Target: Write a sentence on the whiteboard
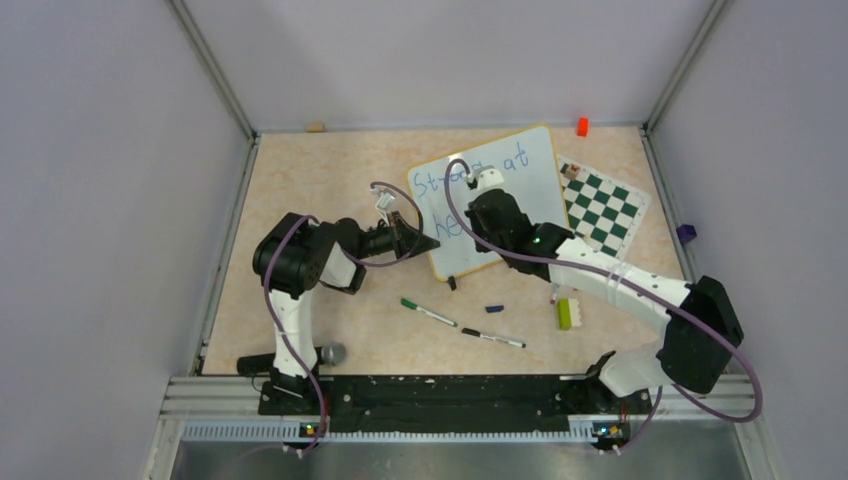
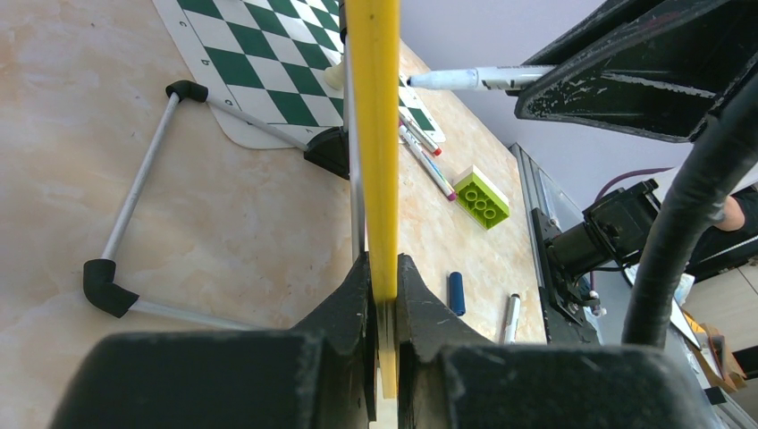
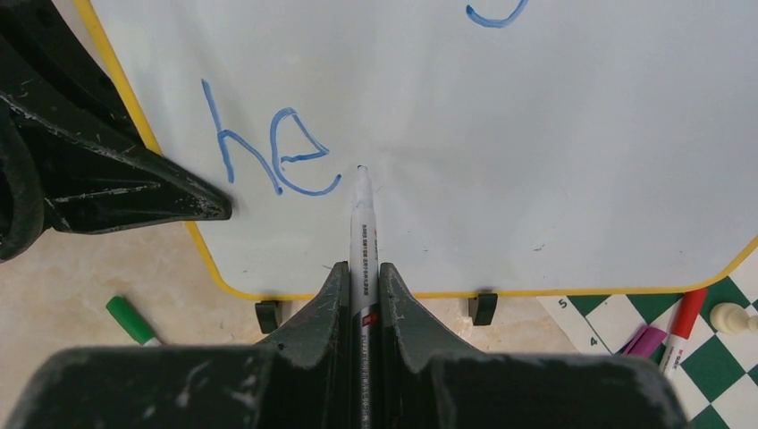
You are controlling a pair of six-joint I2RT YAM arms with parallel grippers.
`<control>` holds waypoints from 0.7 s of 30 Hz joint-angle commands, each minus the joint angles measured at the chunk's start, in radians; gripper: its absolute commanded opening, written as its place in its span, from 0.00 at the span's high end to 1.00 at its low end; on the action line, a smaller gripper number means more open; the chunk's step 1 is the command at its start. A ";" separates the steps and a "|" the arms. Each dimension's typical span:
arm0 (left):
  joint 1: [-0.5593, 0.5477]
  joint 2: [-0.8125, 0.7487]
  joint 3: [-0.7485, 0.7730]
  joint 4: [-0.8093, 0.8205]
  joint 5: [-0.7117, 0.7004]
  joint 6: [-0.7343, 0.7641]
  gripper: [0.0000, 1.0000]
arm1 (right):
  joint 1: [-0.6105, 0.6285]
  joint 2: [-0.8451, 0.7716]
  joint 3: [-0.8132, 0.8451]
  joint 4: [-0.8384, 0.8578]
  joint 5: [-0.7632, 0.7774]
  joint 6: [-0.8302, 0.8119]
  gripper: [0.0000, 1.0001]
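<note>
Whiteboard (image 1: 540, 185) stands propped mid-table, beside chessboard (image 1: 603, 205). Left gripper (image 2: 383, 268), jaws clamped on its yellow rim, steadies it against pen pressure. Right gripper (image 3: 362, 273), jaws clamped on marker (image 3: 364, 223), sets the tip just right of "he" in sentence (image 3: 268, 156), apparently for the next letter.

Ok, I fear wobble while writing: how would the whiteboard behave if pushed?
Probably stiff: the whiteboard shows a straight rim above the left gripper. Likely light: it looks thin. It may tip, resting on small clip feet and a wire stand.
</note>
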 commanded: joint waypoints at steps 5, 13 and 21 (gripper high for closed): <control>-0.036 -0.015 -0.006 0.059 0.090 0.072 1.00 | -0.011 0.035 0.081 0.017 0.085 -0.008 1.00; -0.037 -0.013 -0.006 0.059 0.089 0.072 1.00 | -0.012 0.074 0.110 0.017 0.117 -0.020 1.00; -0.037 -0.014 -0.006 0.059 0.089 0.072 1.00 | -0.013 0.104 0.135 0.020 0.087 -0.037 1.00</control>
